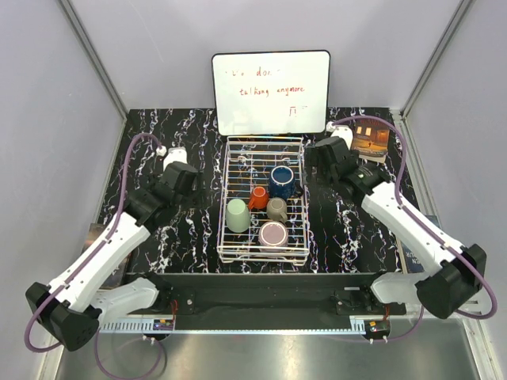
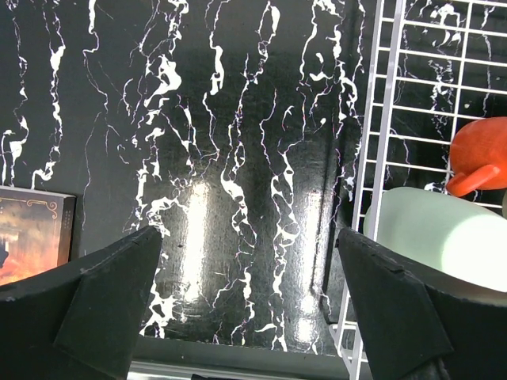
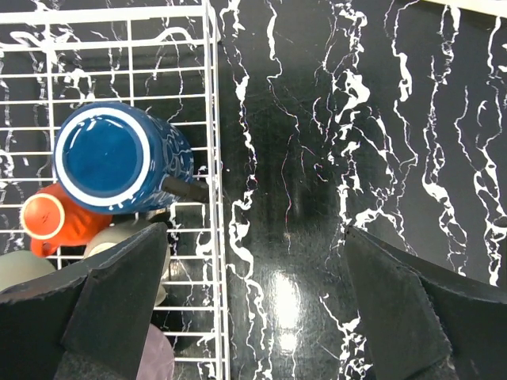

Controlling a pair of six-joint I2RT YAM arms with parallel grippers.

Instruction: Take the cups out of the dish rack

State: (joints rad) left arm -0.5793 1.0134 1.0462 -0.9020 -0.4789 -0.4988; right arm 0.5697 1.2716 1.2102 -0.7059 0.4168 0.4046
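Note:
The white wire dish rack point(image 1: 238, 154) stands mid-table and holds five mugs: dark blue point(image 1: 282, 181), orange-red point(image 1: 258, 198), pale mint green point(image 1: 237, 215), taupe point(image 1: 276, 209) and pink-lilac point(image 1: 273, 234). My left gripper point(image 1: 186, 180) hovers open and empty over bare table left of the rack; its view shows the rack's edge point(image 2: 372, 142), the mint mug point(image 2: 444, 233) and the orange-red mug point(image 2: 479, 154). My right gripper point(image 1: 321, 158) hovers open and empty just right of the rack; its view shows the blue mug point(image 3: 111, 158), the orange-red mug point(image 3: 55, 222) and the rack wall point(image 3: 212, 119).
A whiteboard with red writing point(image 1: 271, 91) stands behind the rack. A picture card point(image 1: 371, 136) lies at the back right, and another card point(image 2: 32, 233) shows in the left wrist view. The black marbled table point(image 1: 348, 229) has a front edge near the arm bases.

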